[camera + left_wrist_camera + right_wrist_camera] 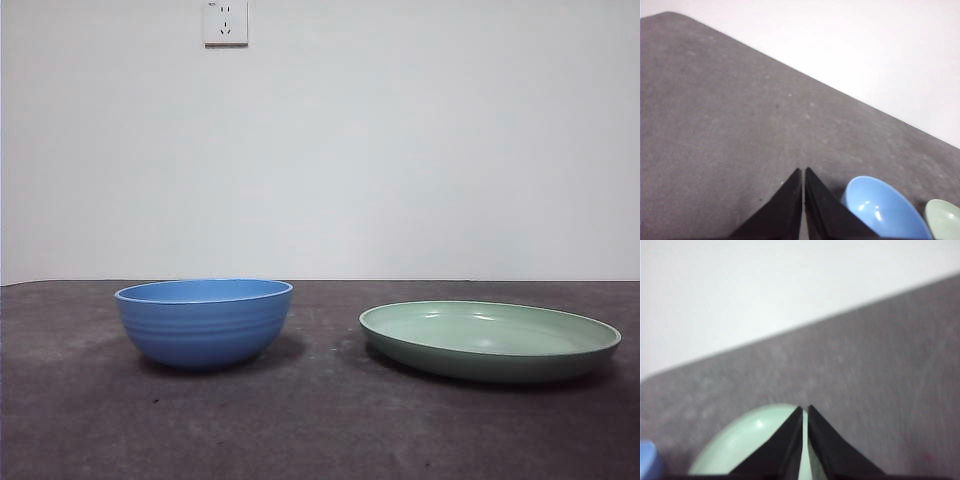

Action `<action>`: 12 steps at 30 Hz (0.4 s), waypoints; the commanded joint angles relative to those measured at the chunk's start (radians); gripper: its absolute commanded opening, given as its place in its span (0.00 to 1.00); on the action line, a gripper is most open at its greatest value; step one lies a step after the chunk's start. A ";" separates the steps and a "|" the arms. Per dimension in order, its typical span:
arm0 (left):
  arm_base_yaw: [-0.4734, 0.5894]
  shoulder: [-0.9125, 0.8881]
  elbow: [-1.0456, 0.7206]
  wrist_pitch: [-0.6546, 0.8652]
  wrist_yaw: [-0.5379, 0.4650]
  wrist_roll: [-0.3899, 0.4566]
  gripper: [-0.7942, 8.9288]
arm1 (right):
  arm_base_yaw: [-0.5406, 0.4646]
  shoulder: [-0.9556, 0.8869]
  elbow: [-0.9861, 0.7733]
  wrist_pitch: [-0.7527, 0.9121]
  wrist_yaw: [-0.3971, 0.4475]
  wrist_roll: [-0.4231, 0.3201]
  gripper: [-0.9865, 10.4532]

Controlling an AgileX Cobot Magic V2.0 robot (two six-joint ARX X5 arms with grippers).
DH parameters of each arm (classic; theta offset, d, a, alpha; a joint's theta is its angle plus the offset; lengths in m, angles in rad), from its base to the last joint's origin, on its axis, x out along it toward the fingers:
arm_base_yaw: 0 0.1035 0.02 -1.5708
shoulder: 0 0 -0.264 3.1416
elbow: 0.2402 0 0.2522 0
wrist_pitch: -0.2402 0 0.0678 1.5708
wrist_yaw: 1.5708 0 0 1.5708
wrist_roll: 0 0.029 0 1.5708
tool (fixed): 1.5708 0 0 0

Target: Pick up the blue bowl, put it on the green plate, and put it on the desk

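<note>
Blue bowl [204,322] and green plate [490,340] sit apart on the desk [320,430], both tools pressed together.

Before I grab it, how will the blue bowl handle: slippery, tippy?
The blue bowl looks rigid and glossy, so probably slick at its thin rim. It narrows to a smaller base on the desk, so a sideways push may rock it. It appears empty, likely light.

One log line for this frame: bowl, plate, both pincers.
blue bowl: on desk, empty, apart from plate | green plate: on desk, empty | left pincer: shut, aloft near bowl | right pincer: shut, aloft short of plate | phase: pick not started
</note>
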 commanded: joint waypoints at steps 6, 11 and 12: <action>0.003 0.149 0.218 -0.088 0.048 0.065 0.09 | -0.002 0.129 0.224 -0.095 -0.007 -0.061 0.10; 0.003 0.309 0.377 -0.193 0.147 0.168 0.09 | -0.002 0.293 0.411 -0.243 -0.063 -0.167 0.10; 0.003 0.343 0.406 -0.217 0.171 0.192 0.09 | -0.001 0.325 0.447 -0.275 -0.082 -0.188 0.10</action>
